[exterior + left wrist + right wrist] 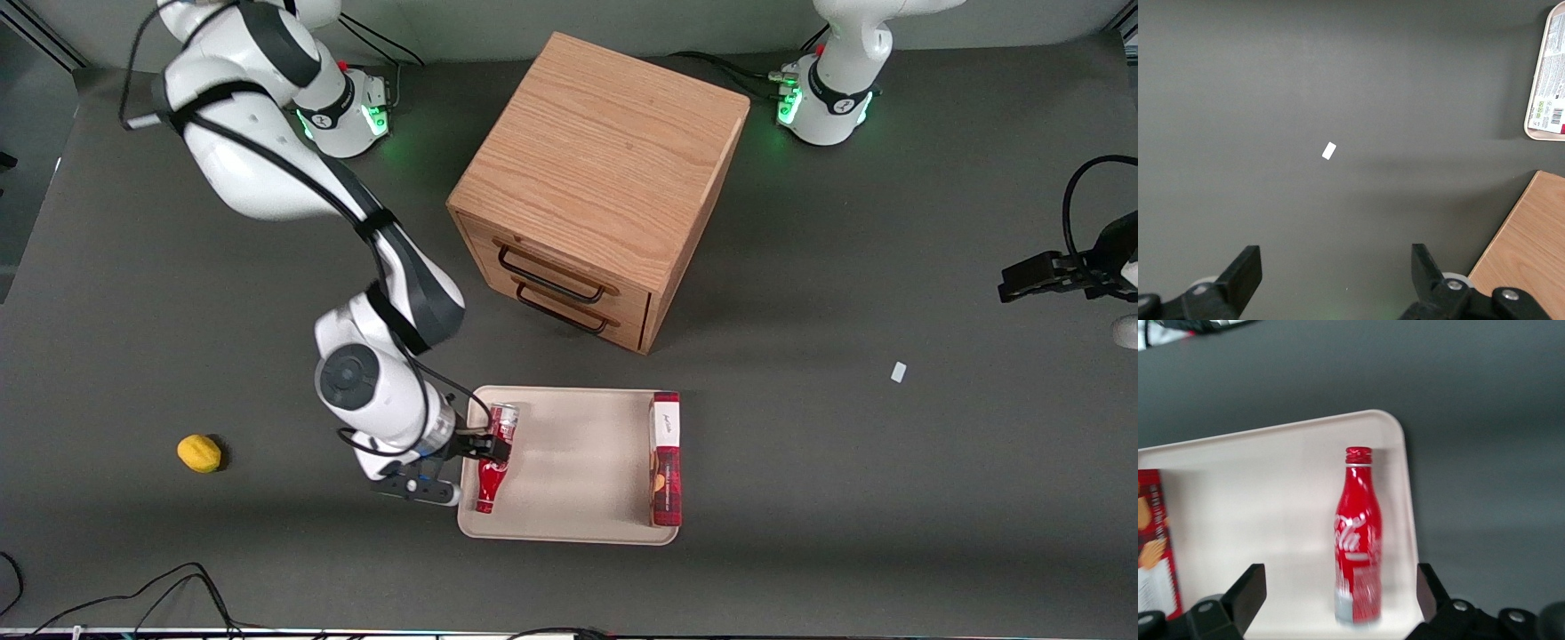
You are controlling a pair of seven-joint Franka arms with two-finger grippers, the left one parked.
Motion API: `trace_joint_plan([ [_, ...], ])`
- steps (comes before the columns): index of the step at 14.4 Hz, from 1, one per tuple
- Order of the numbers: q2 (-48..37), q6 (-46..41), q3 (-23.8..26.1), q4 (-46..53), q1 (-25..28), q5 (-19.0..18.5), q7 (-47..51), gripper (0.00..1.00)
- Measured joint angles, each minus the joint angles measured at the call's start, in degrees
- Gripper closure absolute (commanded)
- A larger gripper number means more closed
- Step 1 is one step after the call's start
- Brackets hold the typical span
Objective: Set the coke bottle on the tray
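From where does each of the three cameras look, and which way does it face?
Front view: high above the table, facing down on the tray, cabinet and the right arm.
Right wrist view: on the working arm, facing the coke bottle lying on the tray; the open gripper shows.
Left wrist view: on the parked arm, facing bare table.
All three show the tray.

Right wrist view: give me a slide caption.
Open tool above the coke bottle lying on the tray, near its rim, box alongside.
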Motion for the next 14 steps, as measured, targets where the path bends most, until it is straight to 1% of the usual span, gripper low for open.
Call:
trace_joint_plan([
  [2, -5.7, -8.0, 0.0, 0.0, -0.8, 0.0, 0.0, 0.0],
  [5, -11.8, -17.1, -0.2, -0.1, -2.7, 0.0, -0.6, 0.0],
  [7, -15.5, -23.2, -0.8, -0.1, -4.4, 0.0, -4.4, 0.0],
  [8, -17.7, -26.6, -1.7, -0.1, -5.1, 0.3, -6.5, 0.0],
  [11, -25.5, -34.8, -6.6, -0.7, -6.0, 3.5, -11.4, 0.0],
  [14, -35.0, -36.9, -10.3, -7.4, -6.1, 4.6, -13.6, 0.0],
])
